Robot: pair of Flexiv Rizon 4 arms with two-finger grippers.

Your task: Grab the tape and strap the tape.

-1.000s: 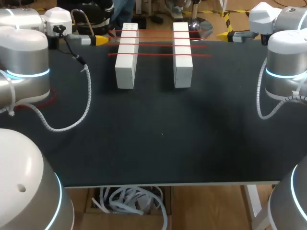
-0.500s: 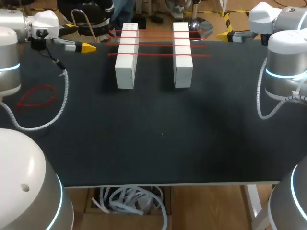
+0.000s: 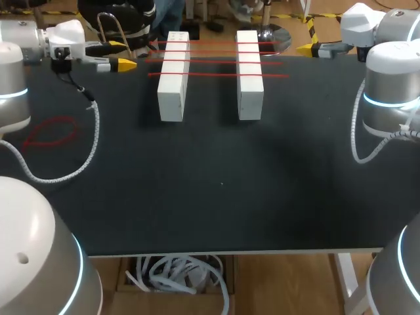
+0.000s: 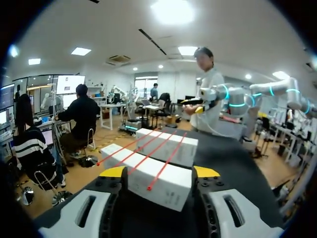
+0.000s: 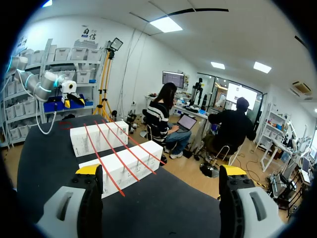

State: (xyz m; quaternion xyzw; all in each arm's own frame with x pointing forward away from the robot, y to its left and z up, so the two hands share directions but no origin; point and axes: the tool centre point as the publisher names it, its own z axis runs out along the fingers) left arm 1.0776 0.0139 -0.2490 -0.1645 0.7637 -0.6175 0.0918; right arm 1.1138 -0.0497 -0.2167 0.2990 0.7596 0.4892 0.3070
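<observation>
At the frame's left edge the loose red tape loop (image 3: pixel 49 131) lies on the table (image 3: pixel 216 197), the left arm's cable (image 3: pixel 96 128) trailing beside it and liable to snag it; the left gripper (image 3: pixel 123 55), jaws half open and empty, has edged toward the white blocks (image 3: pixel 173 85) since the earlier frame; the right gripper (image 3: pixel 307 47) is wide, likewise empty, unmoved.

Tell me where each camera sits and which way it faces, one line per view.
Head view: above and behind, looking down on the table; left gripper and right gripper show near its far edge.
Left wrist view: on the left wrist, looking along its open fingers at two white blocks.
Right wrist view: on the right wrist, facing the blocks from the opposite side, open fingers showing.
All three share the blocks and red tape strands.
</observation>
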